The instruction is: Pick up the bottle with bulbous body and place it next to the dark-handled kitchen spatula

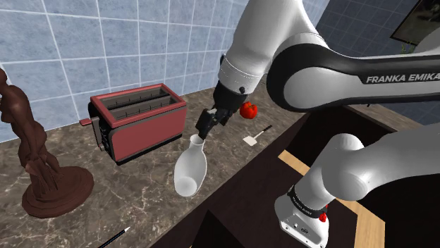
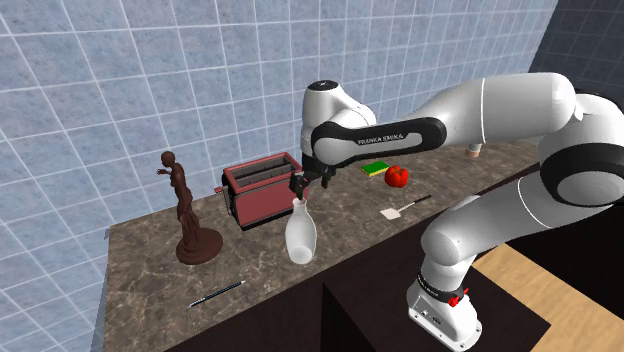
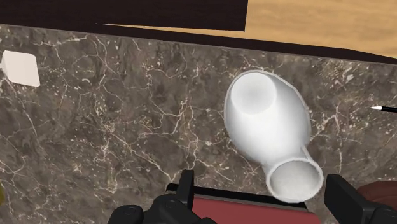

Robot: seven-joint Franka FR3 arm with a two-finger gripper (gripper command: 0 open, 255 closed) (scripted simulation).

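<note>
A white bottle (image 2: pixel 300 238) stands upright on the marble counter (image 2: pixel 150 270), just in front of a red toaster (image 2: pixel 262 190). The gripper (image 2: pixel 302 191) hangs at its mouth. The spatula (image 2: pixel 404 209) lies well apart, rightward.

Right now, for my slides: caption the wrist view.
Open hand flanking the mouth of the white bottle on the marbled counter.

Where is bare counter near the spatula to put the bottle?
The bare patch lies between the bottle and the spatula, toward the front edge. Behind the spatula it is crowded: a red fruit and a green sponge.
</note>
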